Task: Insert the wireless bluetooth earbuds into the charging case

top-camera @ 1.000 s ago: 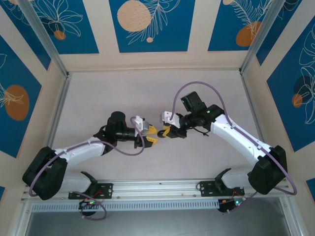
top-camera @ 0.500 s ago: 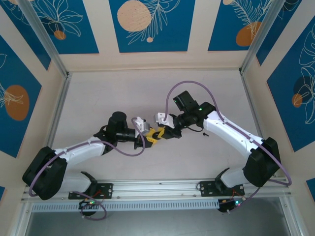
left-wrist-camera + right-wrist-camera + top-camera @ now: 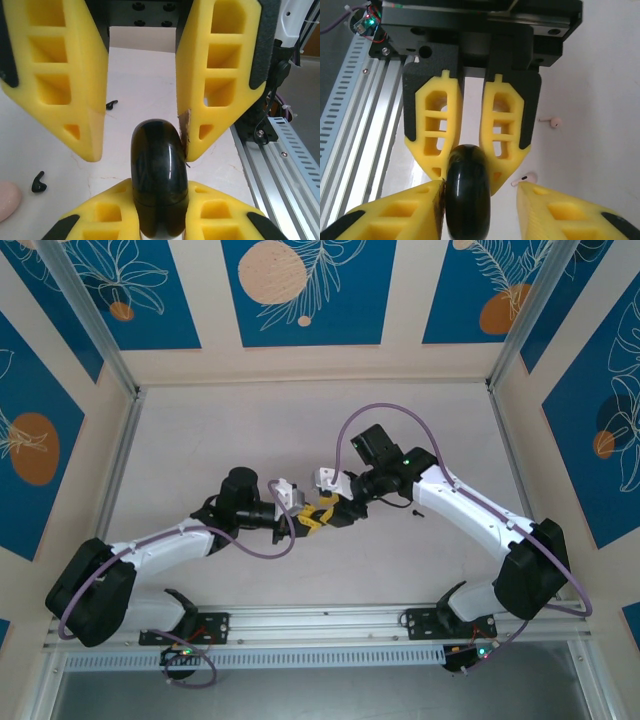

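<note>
A glossy black round charging case (image 3: 159,165) stands on edge above the table, pinched between the yellow fingers of my left gripper (image 3: 160,189), which is shut on it. My right gripper (image 3: 480,189) faces it head-on and is open: its left finger (image 3: 395,215) touches the case (image 3: 466,195), its right finger stands apart. The two grippers meet at the table's middle (image 3: 318,510). Two black earbuds (image 3: 38,181) (image 3: 111,104) lie on the white table beyond the case. Two pale pink earbuds (image 3: 551,121) (image 3: 526,178) lie to the right in the right wrist view.
A pale pink rounded object (image 3: 7,200) sits at the left edge of the left wrist view. The slotted aluminium rail (image 3: 285,160) (image 3: 355,100) runs along the table's near edge. Patterned walls (image 3: 300,290) enclose the table.
The right arm swung left and brought the black case to the left gripper. The left jaws closed on the case and the right jaws opened off it.
</note>
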Available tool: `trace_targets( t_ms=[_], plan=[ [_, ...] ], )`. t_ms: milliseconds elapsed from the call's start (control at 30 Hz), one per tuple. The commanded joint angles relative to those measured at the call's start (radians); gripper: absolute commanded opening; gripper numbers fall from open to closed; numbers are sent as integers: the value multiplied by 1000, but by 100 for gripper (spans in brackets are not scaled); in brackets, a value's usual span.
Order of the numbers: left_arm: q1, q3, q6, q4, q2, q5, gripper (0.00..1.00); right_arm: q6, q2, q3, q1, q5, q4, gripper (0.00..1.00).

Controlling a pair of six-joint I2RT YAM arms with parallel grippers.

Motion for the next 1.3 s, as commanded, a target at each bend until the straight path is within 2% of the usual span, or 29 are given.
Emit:
trace_targets(
  t_ms=[0, 500, 733, 833, 967, 1067, 1267],
  plan=[
    [-17, 18, 17, 4, -21, 30, 12, 33, -13, -11, -11, 12, 35, 42],
    [-17, 4, 7, 31, -25, 18, 11, 151, -59, -41, -122, 2, 129, 41],
    [-16, -59, -64, 188, 11, -46, 11, 150, -107, -65, -168, -41, 121, 41],
    [-16, -88, -92, 264, 43, -74, 11, 70, -119, -69, -201, -11, 61, 41],
    [-15, -121, -129, 339, 82, -91, 11, -90, -89, -67, -227, 97, -45, 41],
    [-15, -131, -139, 362, 100, -85, 11, -189, -30, -52, -241, 165, -81, 41],
    [-15, -128, -108, 331, 102, -93, 11, -317, 149, 25, -265, 218, -117, 41]
  ],
)
